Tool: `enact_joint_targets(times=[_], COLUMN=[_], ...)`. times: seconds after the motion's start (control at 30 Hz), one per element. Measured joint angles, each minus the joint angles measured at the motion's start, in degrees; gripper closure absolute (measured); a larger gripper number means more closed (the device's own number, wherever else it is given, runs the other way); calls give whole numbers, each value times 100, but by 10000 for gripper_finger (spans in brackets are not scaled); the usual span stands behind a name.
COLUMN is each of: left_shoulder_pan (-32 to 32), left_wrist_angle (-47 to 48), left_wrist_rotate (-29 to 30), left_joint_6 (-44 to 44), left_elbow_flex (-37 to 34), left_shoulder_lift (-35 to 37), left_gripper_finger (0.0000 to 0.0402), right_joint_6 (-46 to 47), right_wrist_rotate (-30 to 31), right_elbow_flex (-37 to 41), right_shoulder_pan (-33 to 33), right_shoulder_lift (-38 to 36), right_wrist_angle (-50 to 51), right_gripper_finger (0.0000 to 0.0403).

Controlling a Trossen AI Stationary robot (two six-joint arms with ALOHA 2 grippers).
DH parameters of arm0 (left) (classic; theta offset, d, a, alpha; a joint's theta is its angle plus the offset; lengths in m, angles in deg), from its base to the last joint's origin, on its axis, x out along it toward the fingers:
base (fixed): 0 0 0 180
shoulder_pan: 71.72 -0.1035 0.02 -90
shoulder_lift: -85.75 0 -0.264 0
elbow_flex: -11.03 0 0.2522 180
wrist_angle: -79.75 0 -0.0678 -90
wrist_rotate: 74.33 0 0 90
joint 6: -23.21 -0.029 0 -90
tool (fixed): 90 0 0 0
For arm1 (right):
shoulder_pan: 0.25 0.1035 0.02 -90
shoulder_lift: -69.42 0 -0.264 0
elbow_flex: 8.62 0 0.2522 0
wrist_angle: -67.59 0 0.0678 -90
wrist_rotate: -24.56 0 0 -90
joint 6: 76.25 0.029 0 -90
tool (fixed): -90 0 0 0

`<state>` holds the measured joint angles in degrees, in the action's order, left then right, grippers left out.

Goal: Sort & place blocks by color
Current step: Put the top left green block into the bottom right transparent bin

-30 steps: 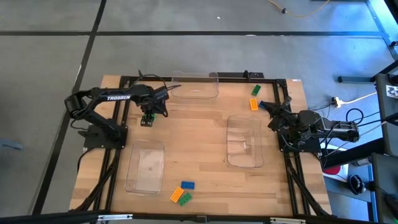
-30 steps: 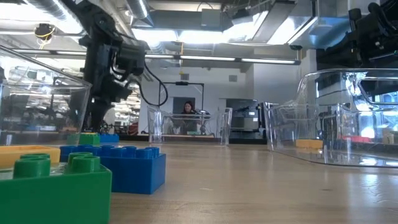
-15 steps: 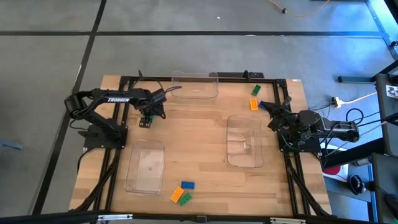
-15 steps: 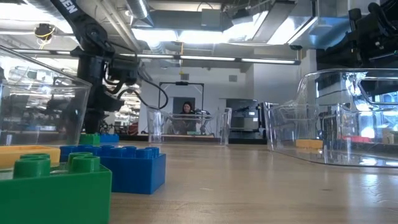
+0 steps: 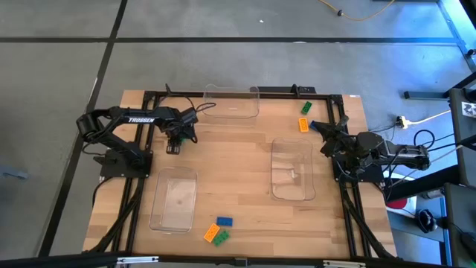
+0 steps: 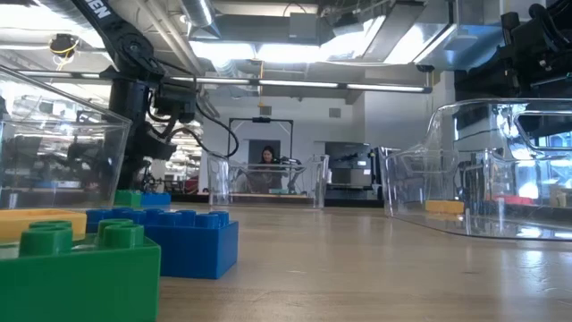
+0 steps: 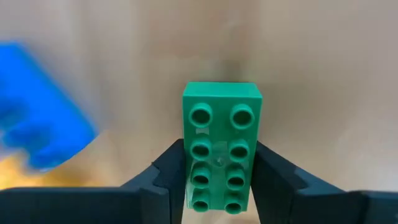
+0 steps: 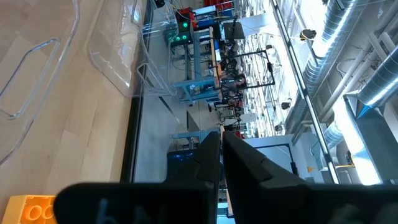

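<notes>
In the left wrist view a green block [image 7: 221, 143] lies studs-up on the wood, with my left gripper [image 7: 221, 163] shut on it. A blue block [image 7: 37, 130] and a bit of orange-yellow block [image 7: 18, 177] lie close beside it. In the high view this spot is at the table's far left [image 5: 174, 143]. My right gripper [image 5: 316, 124] waits shut at the far right, beside an orange block [image 5: 303, 124] and a green block [image 5: 306, 108]. Three more blocks, blue [image 5: 224, 221], orange [image 5: 211, 232] and green [image 5: 221, 238], lie near the front edge. My left gripper pinches the green block's two long sides [image 7: 186, 168] between its two fingers, at one end of the block. The fingers [image 7: 273, 171] come from above, pointing down, and lie across the block. The block is level and studs-up; I cannot tell whether it still rests on the table.
Three clear trays stand on the table: one at the far edge [image 5: 232, 102], one right of centre [image 5: 291, 170], one at the near left [image 5: 173, 197]. A black frame [image 5: 223, 93] runs round the table. In the low view a person [image 6: 268, 161] shows far behind.
My left gripper has shifted a little toward the table's left edge, staying over the small group of blocks at the far left. The right arm has kept still.
</notes>
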<state>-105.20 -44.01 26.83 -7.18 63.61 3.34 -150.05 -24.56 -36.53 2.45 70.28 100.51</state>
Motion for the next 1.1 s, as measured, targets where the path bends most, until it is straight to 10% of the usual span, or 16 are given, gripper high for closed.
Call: enact_joint_targets(times=[0.43, 0.73, 1.1], left_shoulder_pan=[73, 1408, 3251], left_wrist_angle=[318, -2540, -5461], left_wrist_rotate=[343, 106, 769], left_joint_6=[2030, 4510, 5242], left_elbow_flex=[1197, 836, 434], left_shoulder_lift=[1418, 2487, 1760], left_gripper_finger=[275, 275, 275], right_joint_6=[-1, -1, -1], right_wrist_rotate=[0, 0, -32], right_elbow_flex=[0, 0, 0], right_shoulder_pan=[-1, -1, -2], right_shoulder_lift=[2, 1, 1], right_wrist_angle=[-1, -2, 0], right_gripper_finger=[379, 379, 379])
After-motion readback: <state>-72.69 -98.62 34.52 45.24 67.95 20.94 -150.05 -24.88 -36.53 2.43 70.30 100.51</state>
